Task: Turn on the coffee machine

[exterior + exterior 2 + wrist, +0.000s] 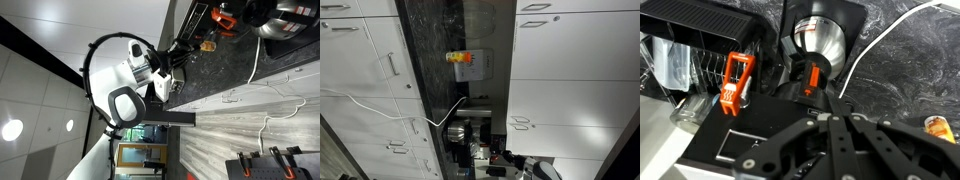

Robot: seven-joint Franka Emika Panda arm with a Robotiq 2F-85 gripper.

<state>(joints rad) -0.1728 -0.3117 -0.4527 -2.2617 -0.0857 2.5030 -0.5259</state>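
Note:
The coffee machine (720,60) is a black box with two orange levers and a steel coffee pot (818,38); it fills the lower left of the wrist view. It also shows in both exterior views (197,22) (468,132). My gripper (811,98) is shut with nothing between its fingers. Its tips sit just below the orange lever (812,77) under the steel pot; I cannot tell if they touch it. In an exterior view the gripper (176,58) reaches toward the machine on the dark stone counter.
A small orange item (937,127) (207,45) (462,58) stands on the counter (900,70) beside the machine. A big steel pot (285,22) stands further along. A white cable (262,85) runs across the counter. White cabinets (570,60) line the wall.

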